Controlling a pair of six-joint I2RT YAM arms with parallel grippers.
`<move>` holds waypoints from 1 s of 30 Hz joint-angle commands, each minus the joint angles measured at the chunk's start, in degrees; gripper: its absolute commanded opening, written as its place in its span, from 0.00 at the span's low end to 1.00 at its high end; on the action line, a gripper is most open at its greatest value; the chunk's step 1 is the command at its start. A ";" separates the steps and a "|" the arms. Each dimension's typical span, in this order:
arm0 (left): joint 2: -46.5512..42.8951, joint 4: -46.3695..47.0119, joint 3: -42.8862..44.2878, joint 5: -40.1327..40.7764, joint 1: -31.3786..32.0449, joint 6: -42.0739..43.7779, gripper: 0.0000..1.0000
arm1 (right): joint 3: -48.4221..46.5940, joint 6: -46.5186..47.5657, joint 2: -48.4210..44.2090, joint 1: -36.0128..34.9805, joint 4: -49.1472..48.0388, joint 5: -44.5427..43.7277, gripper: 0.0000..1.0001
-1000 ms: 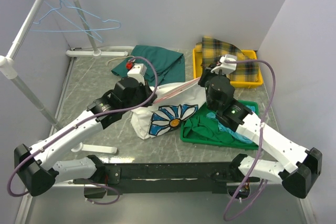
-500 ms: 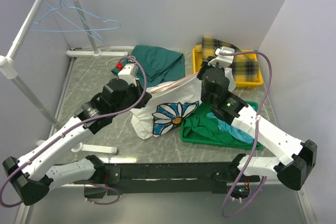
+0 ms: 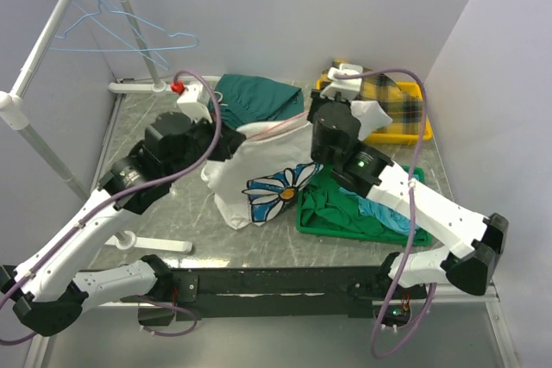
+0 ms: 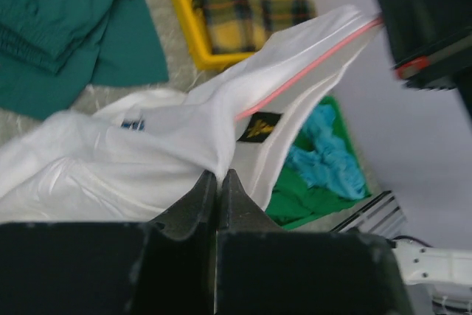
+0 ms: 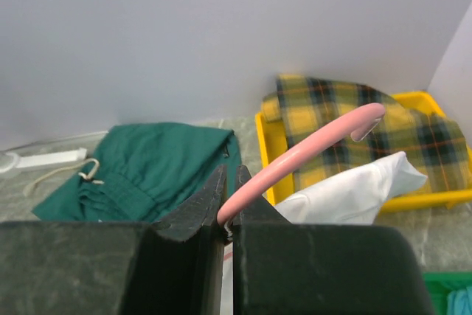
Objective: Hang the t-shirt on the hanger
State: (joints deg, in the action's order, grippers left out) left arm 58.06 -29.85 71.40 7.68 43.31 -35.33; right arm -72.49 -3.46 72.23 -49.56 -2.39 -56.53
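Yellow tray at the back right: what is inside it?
A yellow plaid cloth fills the yellow tray. The white t-shirt, held up in front, hides part of both; the tray's floor is covered.

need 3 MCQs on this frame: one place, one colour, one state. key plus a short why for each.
1. Where does the plaid cloth lie?
A) in the yellow tray
B) in the green tray
C) over the rack

2. What colour is the hanger in the right gripper?
A) light blue
B) pink
C) black

3. How is the left gripper?
A) open
B) shut on the t-shirt
C) shut on the hanger

Answers:
1 A, the right wrist view shows it filling that tray.
2 B, a pink hook sticks out from the shut jaws.
3 B, its jaws pinch a white fold.
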 commanded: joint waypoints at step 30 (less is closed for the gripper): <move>-0.31 17.79 10.86 -3.11 -0.24 -0.36 0.84 | -45.53 10.76 20.15 -11.44 12.14 2.65 0.00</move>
State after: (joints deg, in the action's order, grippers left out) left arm 59.94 -20.75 77.01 9.23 42.57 -38.39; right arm -107.66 5.76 94.83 -61.06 10.70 -58.70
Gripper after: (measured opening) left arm 0.753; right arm 0.079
